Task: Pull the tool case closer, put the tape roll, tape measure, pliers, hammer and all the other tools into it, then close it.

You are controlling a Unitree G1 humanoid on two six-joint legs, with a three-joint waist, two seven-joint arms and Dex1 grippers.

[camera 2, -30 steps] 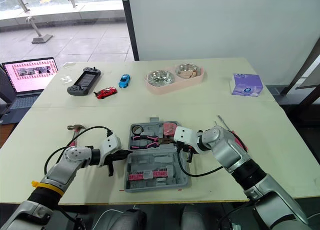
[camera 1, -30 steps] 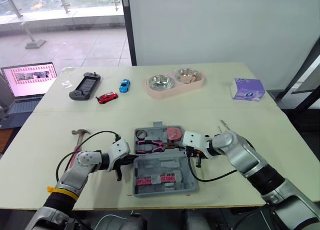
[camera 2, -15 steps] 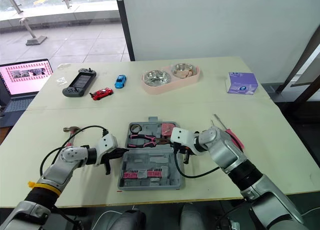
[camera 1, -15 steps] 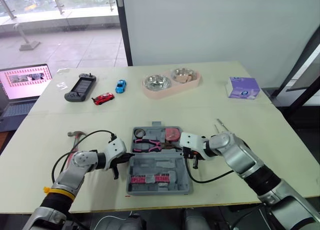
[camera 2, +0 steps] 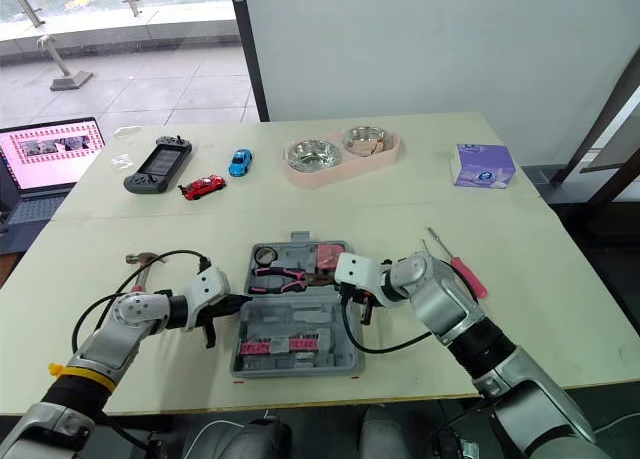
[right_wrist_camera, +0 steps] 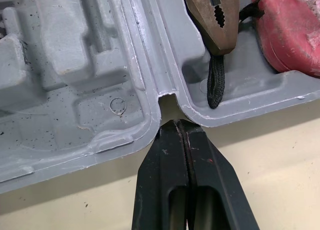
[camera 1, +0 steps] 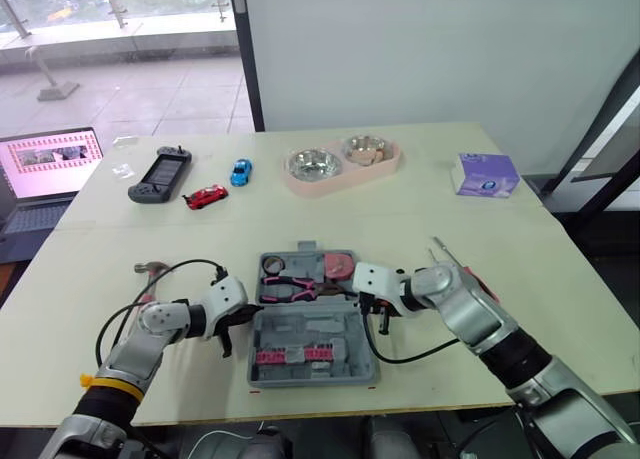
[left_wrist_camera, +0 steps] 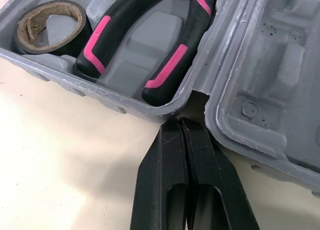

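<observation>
The grey tool case (camera 1: 330, 331) lies open near the table's front edge. Its far half holds a black tape roll (left_wrist_camera: 52, 45), pink-handled pliers (left_wrist_camera: 165, 74) and a pink tape measure (right_wrist_camera: 287, 29). My left gripper (camera 1: 237, 324) is shut, and its tips (left_wrist_camera: 179, 122) press into the hinge notch on the case's left side. My right gripper (camera 1: 375, 307) is shut too, with its tips (right_wrist_camera: 175, 124) in the hinge notch on the right side. A hammer (camera 1: 150, 271) lies left of the case. A pink-handled screwdriver (camera 2: 458, 269) lies to its right.
A laptop (camera 1: 50, 159) sits past the far left of the table. Further back are a game controller (camera 1: 160, 174), a red toy car (camera 1: 207, 195), a blue toy car (camera 1: 240, 171), a pink double bowl (camera 1: 340, 164) and a purple tissue box (camera 1: 483, 175).
The camera has shifted. Between both shut grippers, the case has slid slightly to the left and away from me.
</observation>
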